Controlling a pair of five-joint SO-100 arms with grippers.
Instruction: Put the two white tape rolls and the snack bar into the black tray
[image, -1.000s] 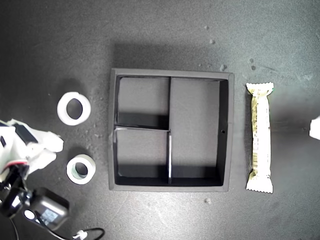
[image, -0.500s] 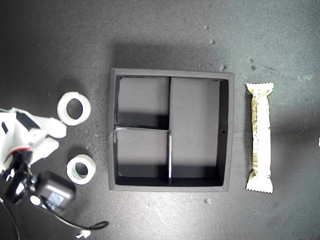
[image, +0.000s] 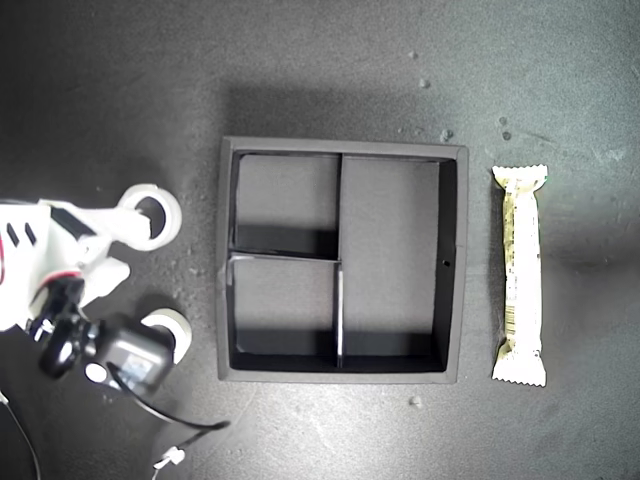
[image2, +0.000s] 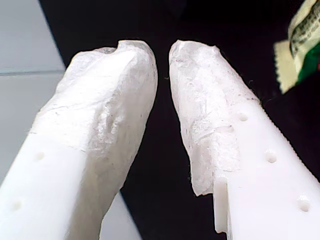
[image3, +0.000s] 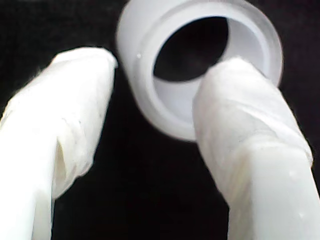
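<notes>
Since a second ago, our second end effector (image: 128, 250) has swung toward the wider tape roll (image: 150, 214) at the exterior view's left. Its fingers are spread, empty: one tip sits in the roll's hole, the other outside the wall, so the rim lies between them. The smaller roll (image: 172, 330) lies nearby, partly hidden. The black tray (image: 342, 147) is empty. Our first end effector (image2: 162, 60) is released, near the snack bar (image: 523, 275).
</notes>
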